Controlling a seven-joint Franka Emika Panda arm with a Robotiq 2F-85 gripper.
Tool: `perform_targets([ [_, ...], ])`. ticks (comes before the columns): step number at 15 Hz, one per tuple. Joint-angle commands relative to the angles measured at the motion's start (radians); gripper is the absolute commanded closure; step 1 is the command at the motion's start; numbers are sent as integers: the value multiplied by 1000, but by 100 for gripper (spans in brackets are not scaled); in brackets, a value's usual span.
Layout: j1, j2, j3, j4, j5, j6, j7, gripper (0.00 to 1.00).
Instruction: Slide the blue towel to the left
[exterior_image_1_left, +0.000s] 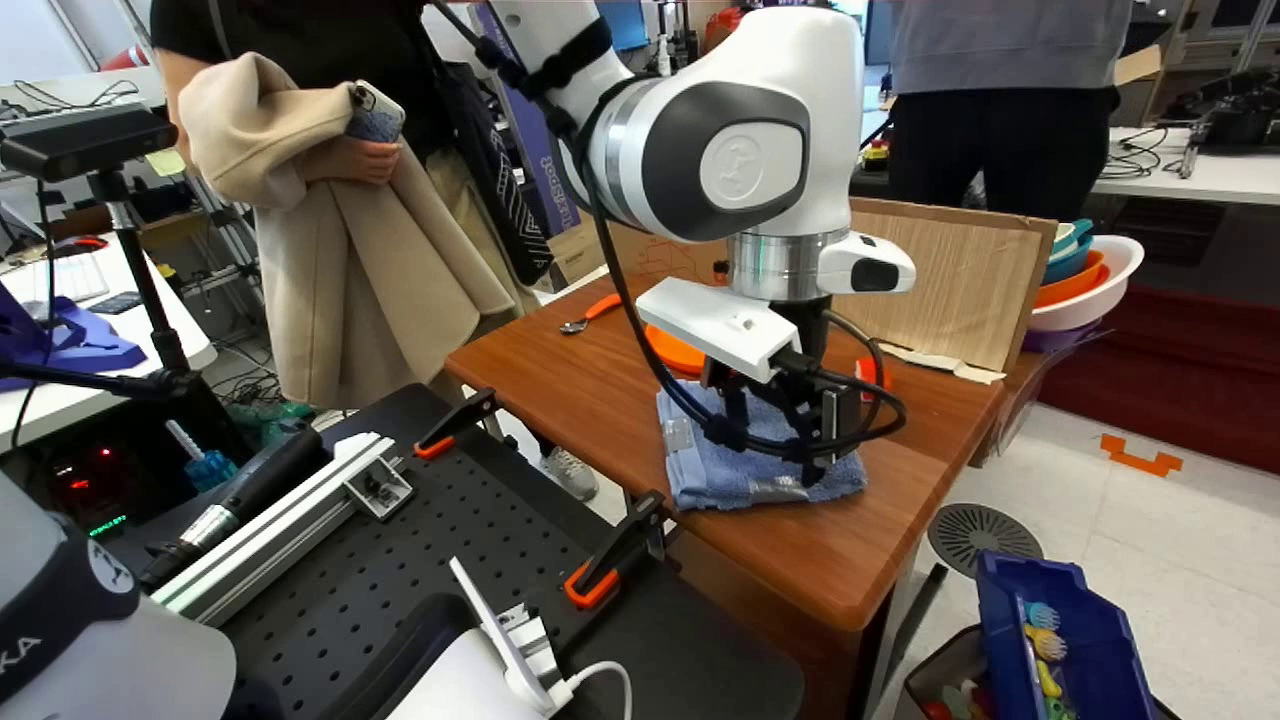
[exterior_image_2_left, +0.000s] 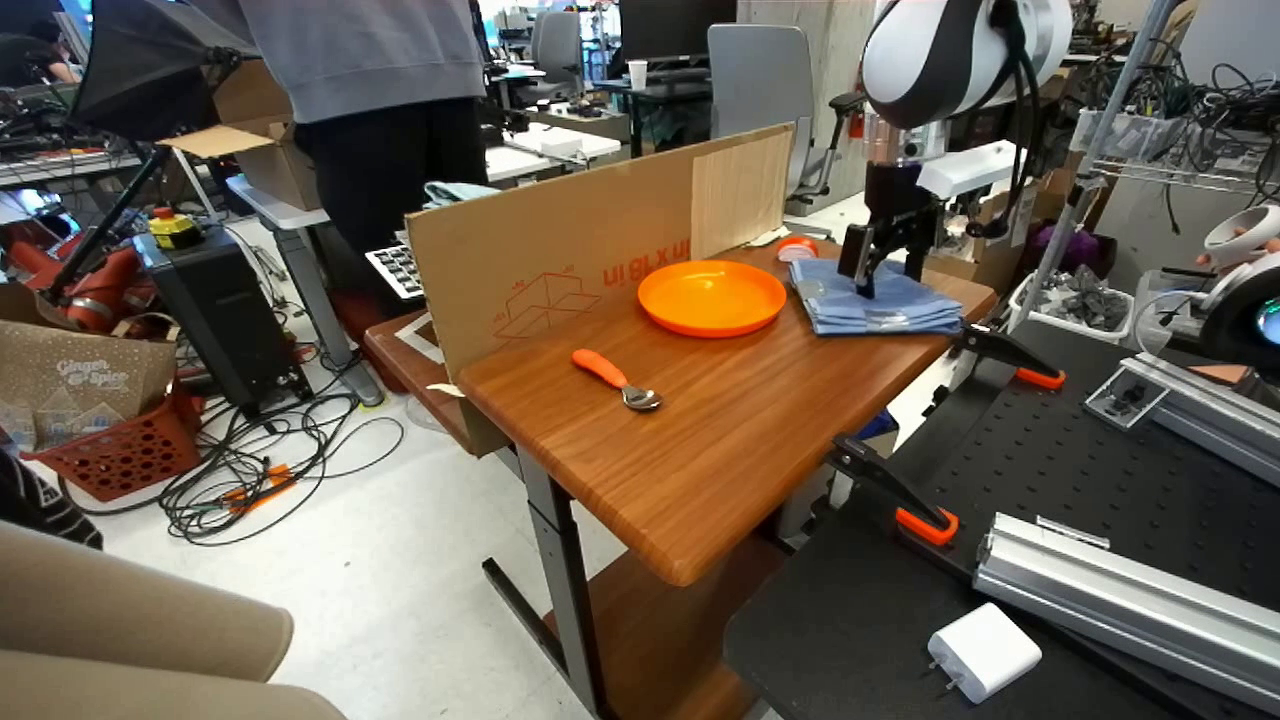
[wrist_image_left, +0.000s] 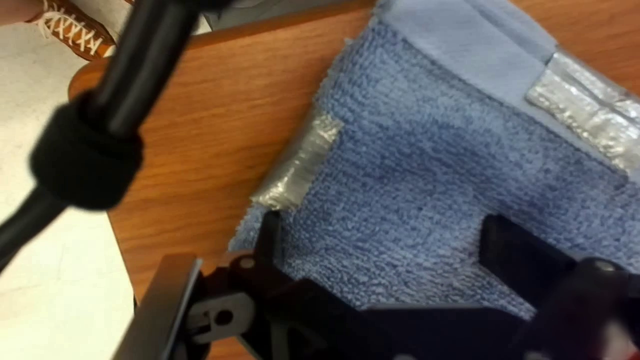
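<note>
While its jaws stand spread wide, the gripper sits over the blue towel in the wrist view: one jaw lower left of center by the towel's edge, the other lower right over the terry. Can't tell if the tips touch cloth. Towel is folded, lying on the wood table; right of center in an exterior view, lower left corner close to the table edge. Silver tape on it, one strip at upper right of the wrist view, one left of center. In an exterior view, orange plate sits just above center, directly left of the towel. Orange-handled spoon is lower and further left, bowl toward lower right. Cardboard panel stands behind the plate. Black clamp with orange tip at lower right, on the black perforated board.
</note>
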Motion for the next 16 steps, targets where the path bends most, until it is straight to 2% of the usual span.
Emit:
perform_targets([
  [1,36,28,-14,0,-52,37,54,0],
  [16,170,19,-5,-70,-168,57,152,0],
])
